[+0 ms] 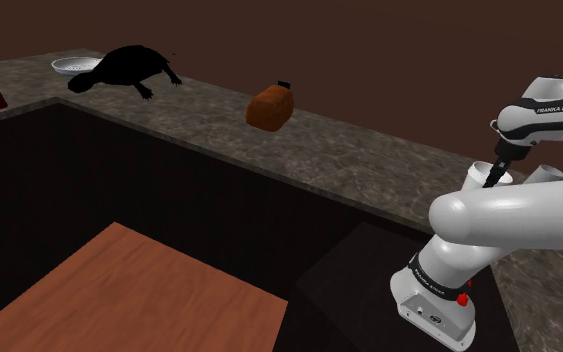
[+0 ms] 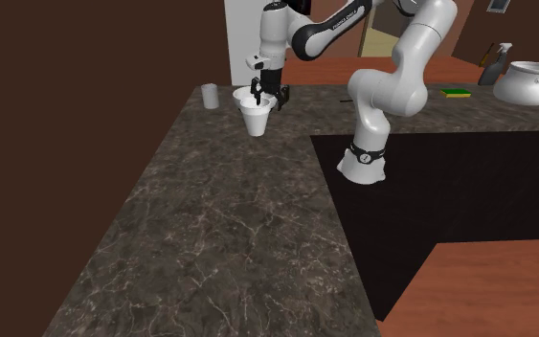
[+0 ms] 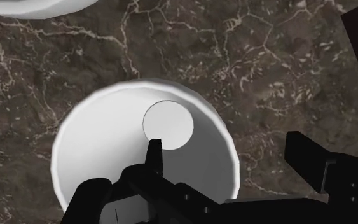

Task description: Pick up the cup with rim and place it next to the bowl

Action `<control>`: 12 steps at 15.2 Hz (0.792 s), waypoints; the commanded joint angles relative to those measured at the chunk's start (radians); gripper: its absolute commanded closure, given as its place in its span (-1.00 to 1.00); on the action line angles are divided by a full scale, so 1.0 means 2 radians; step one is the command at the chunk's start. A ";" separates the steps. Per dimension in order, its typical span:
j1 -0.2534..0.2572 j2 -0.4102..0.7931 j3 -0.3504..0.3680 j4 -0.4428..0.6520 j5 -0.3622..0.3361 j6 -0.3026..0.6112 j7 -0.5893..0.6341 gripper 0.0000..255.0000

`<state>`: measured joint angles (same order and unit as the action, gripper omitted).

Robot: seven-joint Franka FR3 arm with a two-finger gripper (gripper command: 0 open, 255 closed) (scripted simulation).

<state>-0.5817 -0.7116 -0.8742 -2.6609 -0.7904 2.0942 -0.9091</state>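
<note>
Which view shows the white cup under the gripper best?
The wrist view: it looks straight down into the cup, rim and floor plain, the open gripper astride its wall. The second exterior view shows it from the side, standing on the counter. In the shoulder view the arm hides most of it.

White rimmed cup [image 3: 107, 153] is presenting uniformly white; dark brown-grey marbled table [image 3: 266, 63] is showing pale, irregular veining throughout.
</note>
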 commanded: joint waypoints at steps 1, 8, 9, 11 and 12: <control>0.000 0.000 0.000 0.000 0.000 0.000 0.000 -1.00; -0.004 -0.037 0.051 0.031 0.033 -0.073 -0.008 -1.00; -0.004 -0.037 0.051 0.031 0.033 -0.073 -0.008 -1.00; -0.004 -0.037 0.051 0.031 0.033 -0.073 -0.008 -1.00; -0.004 -0.037 0.051 0.031 0.033 -0.073 -0.008 -1.00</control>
<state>-0.5902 -0.7848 -0.7720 -2.5990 -0.7242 1.9481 -0.9244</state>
